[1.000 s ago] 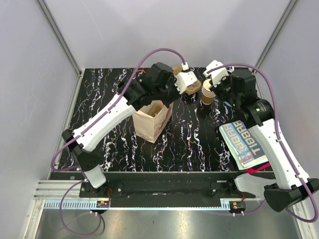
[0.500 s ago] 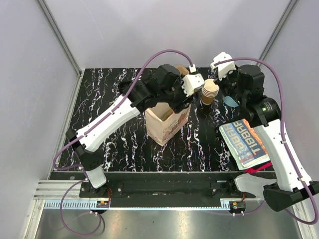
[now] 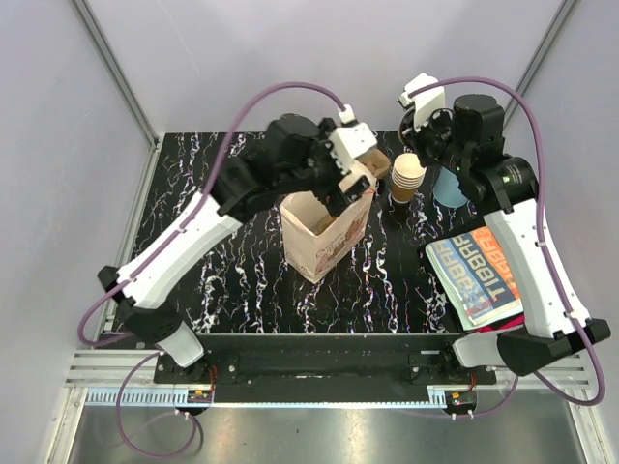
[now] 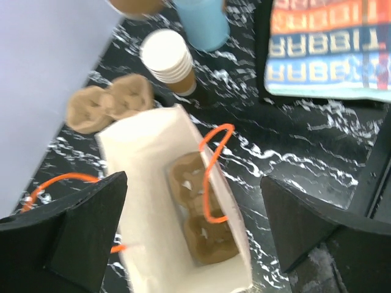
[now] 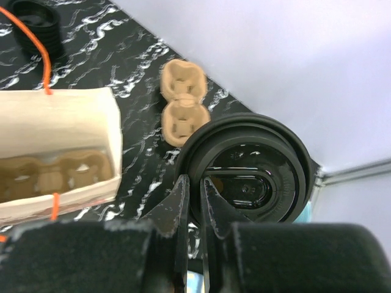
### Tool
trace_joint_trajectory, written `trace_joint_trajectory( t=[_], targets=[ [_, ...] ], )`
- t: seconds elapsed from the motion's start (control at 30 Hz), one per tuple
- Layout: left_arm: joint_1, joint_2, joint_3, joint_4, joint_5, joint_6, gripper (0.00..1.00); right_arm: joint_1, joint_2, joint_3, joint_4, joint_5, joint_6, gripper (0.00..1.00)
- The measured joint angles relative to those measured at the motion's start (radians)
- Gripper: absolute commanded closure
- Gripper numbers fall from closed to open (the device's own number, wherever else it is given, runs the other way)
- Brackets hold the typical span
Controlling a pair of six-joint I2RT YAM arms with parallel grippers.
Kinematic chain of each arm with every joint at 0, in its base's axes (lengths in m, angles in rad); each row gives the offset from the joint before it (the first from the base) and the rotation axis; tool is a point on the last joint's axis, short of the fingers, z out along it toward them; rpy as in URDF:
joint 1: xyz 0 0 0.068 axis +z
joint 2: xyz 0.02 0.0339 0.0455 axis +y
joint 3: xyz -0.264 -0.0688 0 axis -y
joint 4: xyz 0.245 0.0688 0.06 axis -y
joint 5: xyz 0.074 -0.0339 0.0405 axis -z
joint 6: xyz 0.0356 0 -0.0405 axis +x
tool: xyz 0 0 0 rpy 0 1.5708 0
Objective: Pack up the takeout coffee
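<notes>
Right wrist view shows you the right gripper [image 5: 194,186] almost shut, its two fingers pinching the rim of the black lid [image 5: 256,155] of the takeout coffee. You cannot see the cup under the lid. The coffee hangs in the air at the far right, close to the back wall. The paper bag [image 3: 324,242] stands to its left and a bit nearer, mouth up, with a brown tray [image 5: 52,174] at its bottom. Its long side runs slantwise, from front left to back right. The left gripper [image 4: 192,180] hangs wide open over the bag, holding nothing. I think the right arm must go left and down, and the left arm is in the way
</notes>
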Motion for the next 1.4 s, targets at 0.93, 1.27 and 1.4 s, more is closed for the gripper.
trace_joint_trajectory(
  t=[0.93,1.27,1.4],
  targets=[
    [0.466,-0.187,-0.264,0.190,0.136,-0.148,0.01,0.126,0.384,0.514,-0.289,-0.261,0.091,1.00],
    [0.475,-0.168,-0.264,0.207,0.221,-0.196,0.01,0.160,0.440,0.528,-0.373,-0.313,0.104,1.00],
    [0.475,-0.158,-0.264,0.210,0.240,-0.210,0.01,0.163,0.462,0.528,-0.397,-0.327,0.103,1.00]
  ],
)
